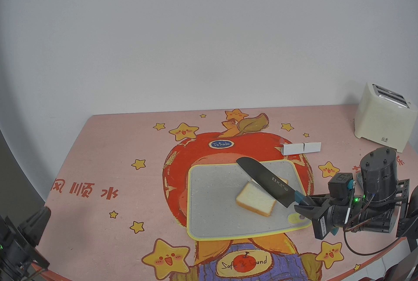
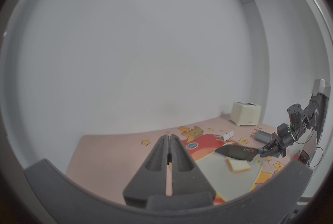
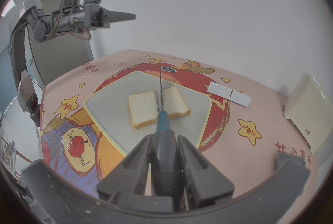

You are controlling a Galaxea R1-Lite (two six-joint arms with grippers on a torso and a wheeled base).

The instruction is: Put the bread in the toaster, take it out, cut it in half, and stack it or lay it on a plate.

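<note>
From my seat the toasting leg looks done: the bread (image 1: 257, 200) lies on the cutting board (image 1: 213, 208). The toaster (image 1: 383, 121), well off beyond the board's far right corner, has nothing standing out of its slots. I judge we are in the cutting step. The right gripper (image 1: 303, 208), just off the board's right edge, has its fingers clamped on the handle of the knife (image 1: 267, 181), whose blade lies across the middle of the slice. Bread shows on both sides of the blade, but I cannot tell whether it has parted. Plating is left to do.

The left gripper (image 2: 169, 139) hangs well off the board's left side, fingers pressed together with nothing between them. A white folded card (image 1: 301, 148) sits just beyond the board's far edge.

There is print on the blade, on the toaster's side and on the bench (image 1: 122, 142) cover around the board; I leave it unread.
</note>
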